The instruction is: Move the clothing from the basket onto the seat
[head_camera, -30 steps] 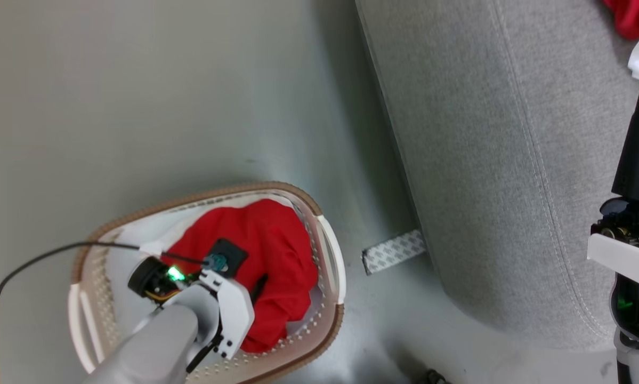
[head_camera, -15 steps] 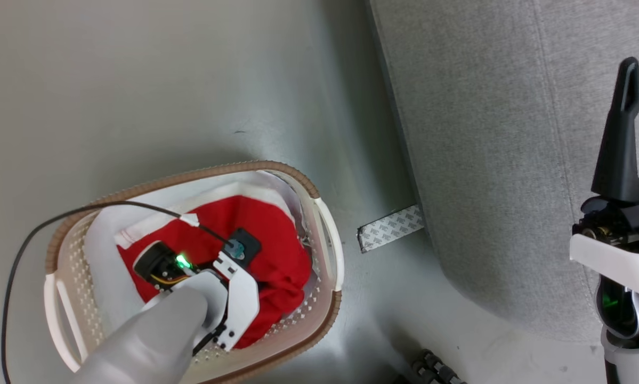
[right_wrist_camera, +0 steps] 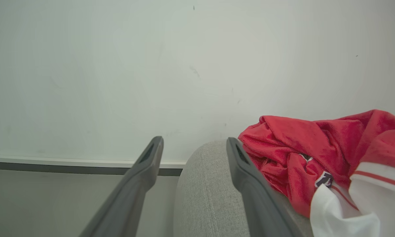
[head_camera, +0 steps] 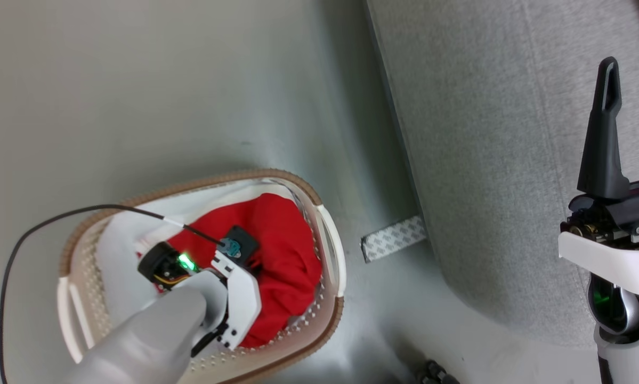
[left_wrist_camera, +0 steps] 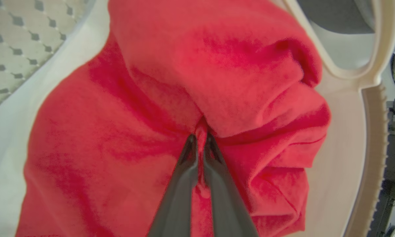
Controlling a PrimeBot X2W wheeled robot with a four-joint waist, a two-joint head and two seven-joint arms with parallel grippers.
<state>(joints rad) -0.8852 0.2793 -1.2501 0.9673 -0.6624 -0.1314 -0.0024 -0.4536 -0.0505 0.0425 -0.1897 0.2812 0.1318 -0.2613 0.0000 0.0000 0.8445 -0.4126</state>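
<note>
Left pincer [left_wrist_camera: 200,140] is down inside the basket [head_camera: 202,185], jaws together and clamped on a raised fold of the red garment [left_wrist_camera: 125,108]. A thin ridge of cloth shows pinched between its two dark fingers [left_wrist_camera: 181,184]. The garment lies bunched in the basket, covering the middle and the side nearer the seat [head_camera: 484,160]. Smooth white material lies beside the red on the far side; cloth or basket wall, cannot tell. The basket stands on the grey floor [head_camera: 138,106], near the seat's rounded corner but apart from it. A strip of patterned tape [head_camera: 394,244] lies on the floor between them, one end at the seat's base. A black cable [head_camera: 47,226] arcs from the left wrist out over the basket's brown rim. Right pincer [right_wrist_camera: 194,141] hangs above the seat's edge with jaws wide apart, nothing between them. A second garment [right_wrist_camera: 299,148], red with a white sleeve carrying a red stripe, lies crumpled on the seat, just beside the right pincer's outer finger in the right wrist view.
</note>
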